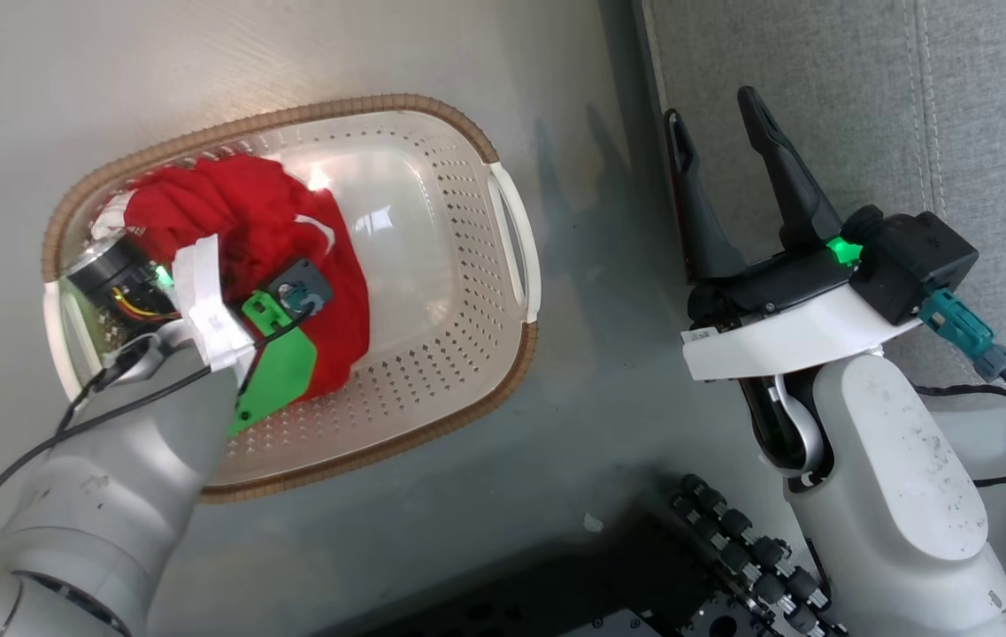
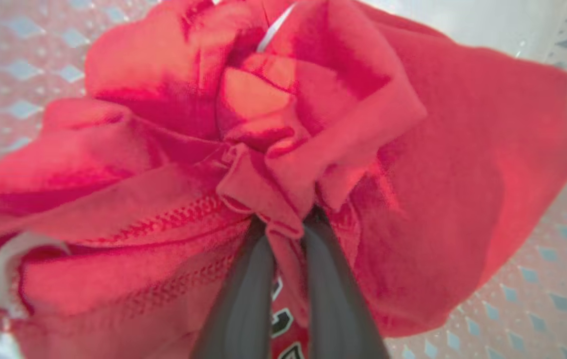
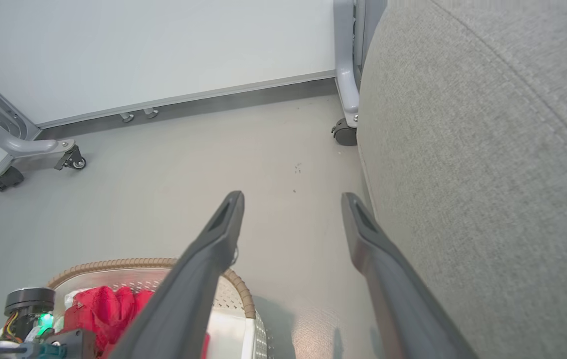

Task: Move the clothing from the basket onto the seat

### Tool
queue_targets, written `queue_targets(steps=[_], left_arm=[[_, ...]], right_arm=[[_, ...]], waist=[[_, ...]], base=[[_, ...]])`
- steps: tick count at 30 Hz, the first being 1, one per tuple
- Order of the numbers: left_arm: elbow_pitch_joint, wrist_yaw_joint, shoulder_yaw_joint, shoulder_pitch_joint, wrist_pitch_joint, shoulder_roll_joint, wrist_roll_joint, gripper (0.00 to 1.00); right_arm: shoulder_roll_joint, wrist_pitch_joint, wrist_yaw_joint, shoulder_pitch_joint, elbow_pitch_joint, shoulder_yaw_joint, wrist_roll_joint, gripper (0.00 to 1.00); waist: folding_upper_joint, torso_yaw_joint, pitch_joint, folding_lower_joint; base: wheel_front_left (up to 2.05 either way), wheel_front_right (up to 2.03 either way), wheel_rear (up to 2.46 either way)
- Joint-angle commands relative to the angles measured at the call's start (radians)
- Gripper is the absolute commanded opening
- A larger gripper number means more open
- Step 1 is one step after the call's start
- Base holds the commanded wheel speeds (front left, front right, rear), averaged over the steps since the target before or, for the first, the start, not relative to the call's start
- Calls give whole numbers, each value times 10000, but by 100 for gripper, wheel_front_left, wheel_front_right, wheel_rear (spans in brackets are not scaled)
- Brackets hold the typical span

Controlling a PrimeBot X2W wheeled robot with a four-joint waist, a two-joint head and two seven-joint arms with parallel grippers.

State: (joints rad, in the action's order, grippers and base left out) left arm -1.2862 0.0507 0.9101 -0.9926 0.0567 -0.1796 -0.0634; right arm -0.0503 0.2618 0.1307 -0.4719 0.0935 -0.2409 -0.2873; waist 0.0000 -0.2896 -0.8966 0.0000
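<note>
The left gripper (image 2: 285, 224) is pinching the red clothing (image 1: 264, 221) inside the basket (image 1: 361, 104) while the right gripper (image 1: 713, 104) is hanging spread and empty beside the seat (image 1: 980, 106), bare where visible.

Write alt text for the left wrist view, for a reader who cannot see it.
The left gripper is shut on a bunched fold of the red clothing, its two dark fingers pinching cloth between them. The clothing lies crumpled in the basket, whose perforated white wall shows at both sides.
</note>
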Motion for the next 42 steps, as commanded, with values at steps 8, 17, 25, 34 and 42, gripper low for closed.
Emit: queue_targets(steps=[8, 17, 25, 34, 42], left_arm=[[157, -145, -675, 382, -1582, 518, 1028, 0], [554, -232, -1409, 1081, -2893, 1052, 2152, 0], [2016, -225, -2081, 2203, -3227, 1225, 3216, 0], [5482, -589, -3053, 3967, -3222, 935, 3841, 0], [8557, -859, -3974, 5437, -3223, 658, 4066, 0]], right_arm=[[-14, 40, 1, 486, 143, 302, 333, 100], [-141, 37, 1, 1119, 377, 556, 698, 100], [-305, -74, 1, 1793, 404, 739, 818, 100], [-294, -577, 1, 2550, -44, 988, 893, 100], [-295, -1111, 1, 3249, -524, 1152, 1004, 100]], waist=[[0, 607, 1316, 0], [0, 1104, 2866, 0], [0, 1461, 4180, 0], [0, 1820, 5332, 0], [0, 2138, 6244, 0]], base=[[0, 0, 0], [0, 0, 0], [0, 0, 0], [0, 0, 0], [0, 0, 0]])
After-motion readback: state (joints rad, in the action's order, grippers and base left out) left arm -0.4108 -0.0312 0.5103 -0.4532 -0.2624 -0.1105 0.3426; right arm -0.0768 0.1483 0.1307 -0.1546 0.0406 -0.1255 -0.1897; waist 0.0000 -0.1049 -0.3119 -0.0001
